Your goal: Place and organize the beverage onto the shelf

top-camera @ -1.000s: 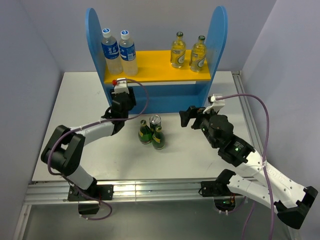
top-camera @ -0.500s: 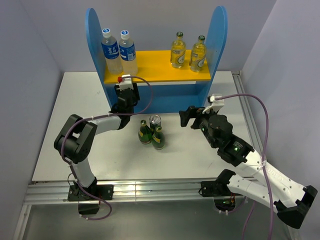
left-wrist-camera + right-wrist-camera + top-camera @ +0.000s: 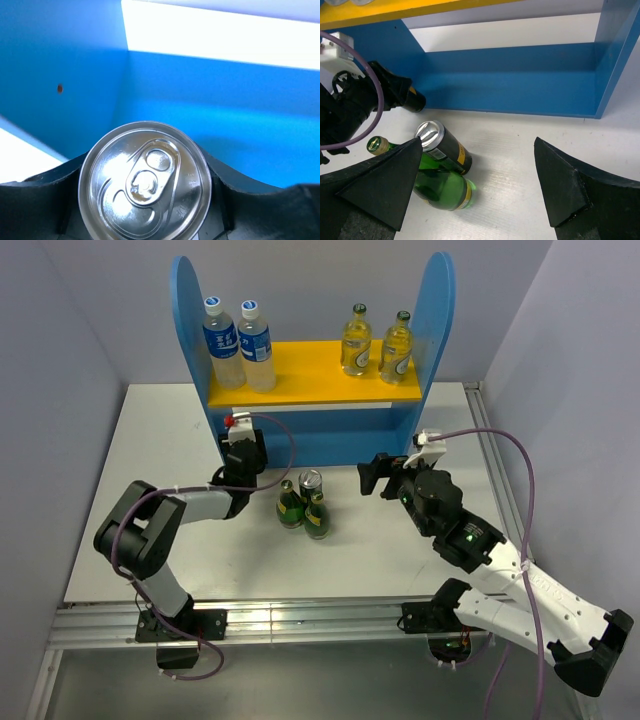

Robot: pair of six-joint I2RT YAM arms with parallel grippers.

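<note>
Evidently the left claw (image 3: 245,448), half closed round a can (image 3: 145,182), holds it facing the lower bay of the shelf (image 3: 240,115), ready to slide in; the right claw (image 3: 479,150) gapes empty, a second can (image 3: 440,142) and green bottles (image 3: 440,187) just ahead of it.

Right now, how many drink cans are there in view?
2. One can is held by the left gripper just in front of the blue shelf, at its lower compartment; the other can stands on the table, next to two green bottles. No other shows.
</note>
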